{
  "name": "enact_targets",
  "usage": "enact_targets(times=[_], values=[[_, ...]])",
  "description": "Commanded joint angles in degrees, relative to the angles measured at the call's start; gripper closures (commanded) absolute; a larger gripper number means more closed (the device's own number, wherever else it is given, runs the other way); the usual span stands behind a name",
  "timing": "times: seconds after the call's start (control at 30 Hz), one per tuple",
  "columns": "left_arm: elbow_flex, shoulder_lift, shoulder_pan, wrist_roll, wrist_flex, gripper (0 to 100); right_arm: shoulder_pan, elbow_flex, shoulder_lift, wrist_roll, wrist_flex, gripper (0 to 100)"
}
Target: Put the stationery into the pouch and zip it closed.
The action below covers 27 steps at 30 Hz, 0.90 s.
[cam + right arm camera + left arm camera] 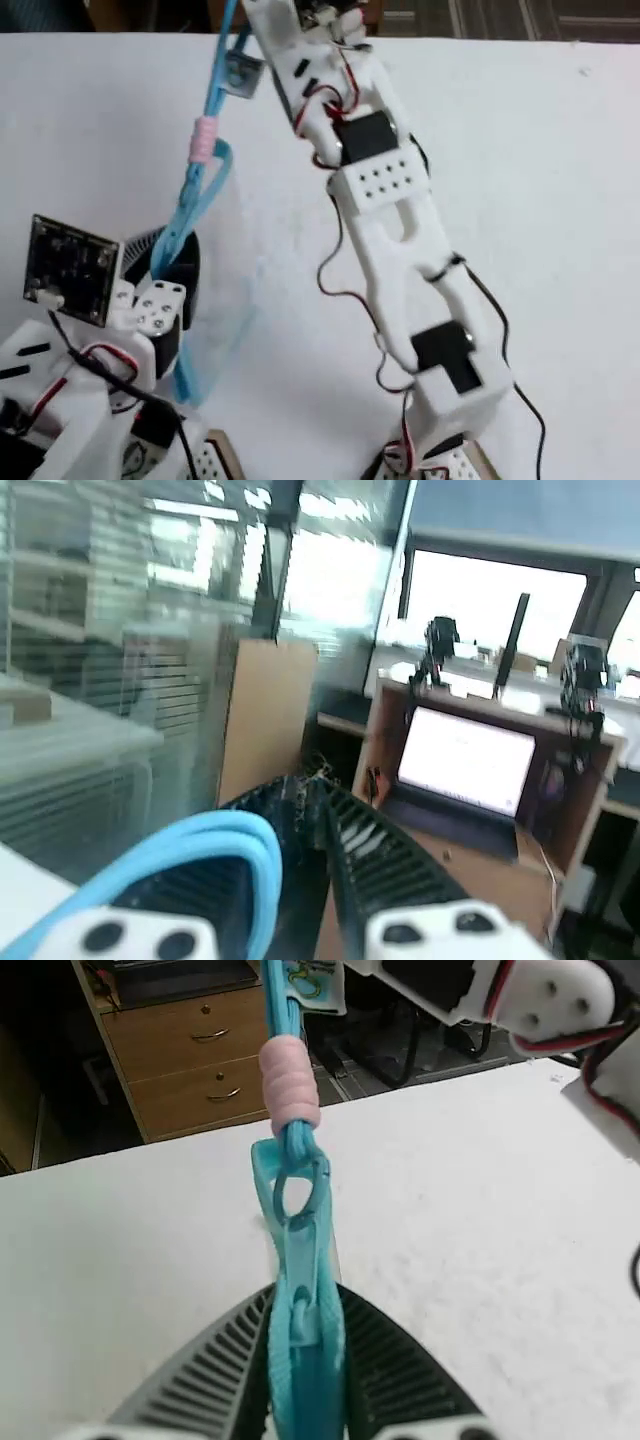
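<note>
While the left gripper pinches one end of the blue-edged clear pouch between its ribbed jaws, the right gripper sits higher and farther back over the desk. Its jaws are pressed together at the tips on the blue pull cord. That cord runs taut down through a pink bead to the zipper pull, which stands just beyond the left jaws. The pouch hangs on edge above the near left part of the desk, between the two grippers. Whether the stationery is inside cannot be told, nor how much of the zip is shut.

Judging by this, the step in hand is the zipping. To do it well, the pull should run straight along the line of the zip, so the slider does not cock sideways and jam. The left jaws must serve as a firm anchor, because if they slip the whole pouch will simply follow the cord. A slow, steady draw suits a thin cord that could slide out of the right jaws.
</note>
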Motion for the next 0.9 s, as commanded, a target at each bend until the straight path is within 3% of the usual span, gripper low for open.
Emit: enact_targets(times=[0.0, 0.4, 0.87], values=[[-5.54, -1.27, 0.75, -0.97, 4.13, 98, 12.7, -13.89, 9.98, 0.44, 3.74, 98.3], [-6.68, -1.27, 0.75, -0.7, 5.8, 98, 19.47, -44.4, 35.21, 3.69, 14.29, 98.3], [-7.12, -1.54, 0.84, -0.88, 5.8, 98, 27.65, -46.59, 41.1, 3.87, 15.25, 98.3]])
